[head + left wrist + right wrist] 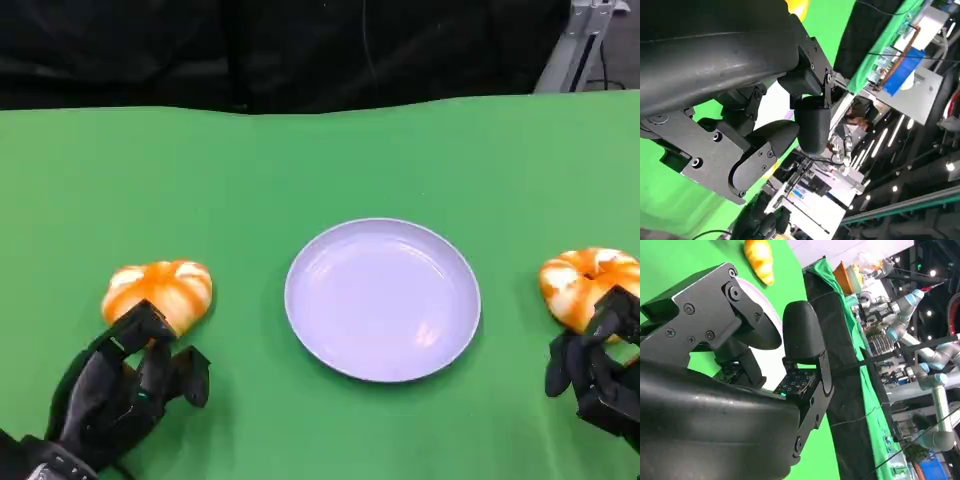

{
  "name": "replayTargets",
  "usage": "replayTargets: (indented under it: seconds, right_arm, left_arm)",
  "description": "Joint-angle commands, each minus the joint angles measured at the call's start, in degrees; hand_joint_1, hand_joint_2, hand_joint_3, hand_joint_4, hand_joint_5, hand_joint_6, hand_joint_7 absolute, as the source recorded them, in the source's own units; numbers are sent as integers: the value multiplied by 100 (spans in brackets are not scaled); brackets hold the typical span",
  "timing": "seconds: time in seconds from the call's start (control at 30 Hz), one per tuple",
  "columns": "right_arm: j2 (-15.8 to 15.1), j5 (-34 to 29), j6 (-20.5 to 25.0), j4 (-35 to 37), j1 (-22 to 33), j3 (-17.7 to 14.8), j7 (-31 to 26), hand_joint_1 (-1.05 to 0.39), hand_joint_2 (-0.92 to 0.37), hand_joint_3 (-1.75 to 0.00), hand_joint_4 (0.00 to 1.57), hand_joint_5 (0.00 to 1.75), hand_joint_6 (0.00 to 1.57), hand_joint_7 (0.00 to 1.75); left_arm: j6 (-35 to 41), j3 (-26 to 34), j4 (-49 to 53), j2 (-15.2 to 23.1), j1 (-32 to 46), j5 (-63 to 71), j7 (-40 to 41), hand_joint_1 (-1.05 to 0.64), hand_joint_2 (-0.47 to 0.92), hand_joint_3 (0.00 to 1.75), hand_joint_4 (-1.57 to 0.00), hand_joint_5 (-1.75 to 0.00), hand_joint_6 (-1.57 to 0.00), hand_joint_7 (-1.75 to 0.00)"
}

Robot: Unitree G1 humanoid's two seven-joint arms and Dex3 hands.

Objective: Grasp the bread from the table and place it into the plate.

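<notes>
Two orange-and-white bread rolls lie on the green table, one [160,290] left of the plate and one [588,283] at the right edge. The pale lavender plate [382,298] sits between them with nothing on it. My left hand [120,390] is just in front of the left roll, fingers apart, and the top finger reaches the roll's near edge. My right hand [598,365] is in front of the right roll, and its fingers overlap that roll's lower edge. Neither hand holds anything. The right wrist view shows its fingers [801,335], the plate [771,367] and the far roll [760,260].
The green cloth [320,170] stretches wide behind the plate to a black backdrop. A metal stand [580,40] rises at the far right corner. In the wrist views, other robot arms [920,315] and lab equipment stand beyond the table.
</notes>
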Motion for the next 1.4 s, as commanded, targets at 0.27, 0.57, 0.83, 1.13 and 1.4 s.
replayTargets:
  seconds: [0.27, 0.57, 0.83, 1.13, 1.4]
  right_arm:
    - [-18, -35, -135, 89, -102, -108, 10, -3, -44, -140, 92, 175, 79, 164]
    - [-50, -29, -99, 164, -178, -143, 32, -4, -44, -141, 92, 175, 78, 165]
    - [-37, -26, -69, 202, -230, -147, -1, -4, -43, -142, 92, 175, 78, 165]
    - [18, -33, -126, 249, -261, -168, 56, -2, -43, -143, 93, 175, 78, 166]
    - [62, -58, -165, 207, -220, -178, 24, -3, -43, -143, 92, 175, 77, 166]
  left_arm:
    - [-5007, 23, 724, -198, 53, 1662, 1646, -38, 88, 17, -81, -67, -101, -18]
    - [-5386, -483, -530, 879, 367, 6566, 5841, -73, 92, 15, -44, -22, -58, 0]
    - [-3073, -1594, -2142, 1784, 270, 9081, 7204, -89, 92, 7, -31, -3, -35, 0]
    - [-1757, -2850, -1602, 2304, -677, 9070, 6823, -95, 92, 2, -28, -1, -31, -1]
    - [-1645, -3776, 47, 2172, -1671, 8773, 6786, -98, 92, 4, -39, -4, -41, -2]
